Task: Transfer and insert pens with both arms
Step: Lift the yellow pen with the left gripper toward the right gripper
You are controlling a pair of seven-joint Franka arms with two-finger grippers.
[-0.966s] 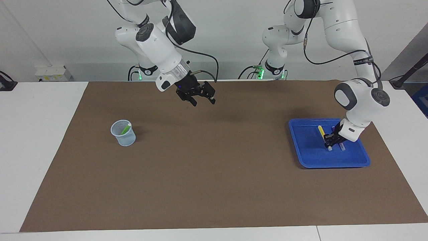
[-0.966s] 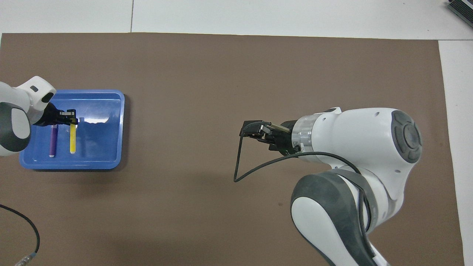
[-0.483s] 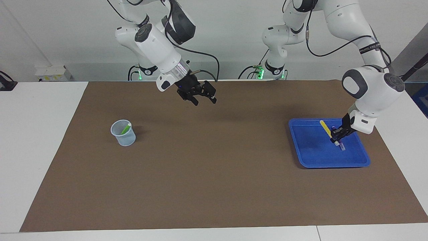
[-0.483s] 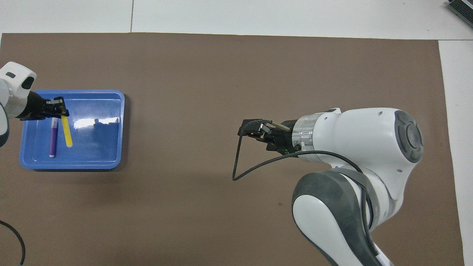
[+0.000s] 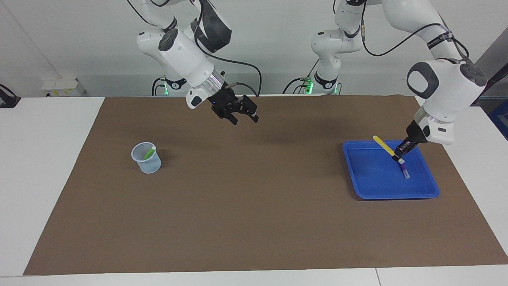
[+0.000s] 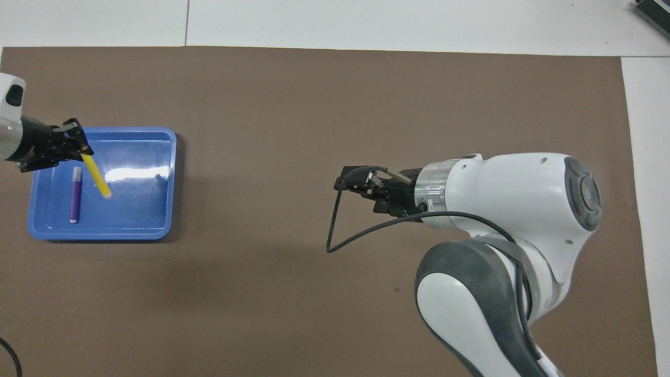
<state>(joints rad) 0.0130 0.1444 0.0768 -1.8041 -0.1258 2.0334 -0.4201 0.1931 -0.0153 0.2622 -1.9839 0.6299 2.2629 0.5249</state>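
Step in hand: pick-up of the second pen. Left end effector (image 5: 400, 155) is clamped on the yellow pen (image 5: 384, 146), holding it tilted in the air over the blue tray (image 5: 369, 190), which sits near the surface's edge at the left arm's end. The grip is at the pen's lower end; the rest slants up and away from the fingers. Purple pen (image 6: 76, 194) lies flat in the tray, untouched. Green pen (image 5: 149, 152) already stands in the small translucent cup (image 5: 147, 163) toward the right arm's end of the surface, so roughly one of three is done. Right end effector (image 5: 242, 114) hangs with its fingers apart over the brown mat (image 5: 254, 222), about midway along the edge nearest the robots, waiting. Next move, as I judge it: carry the yellow pen toward the middle, present its free length to the right end effector for a handover, release only once that grip is firm. Risk: pen held near one end may swing or slip
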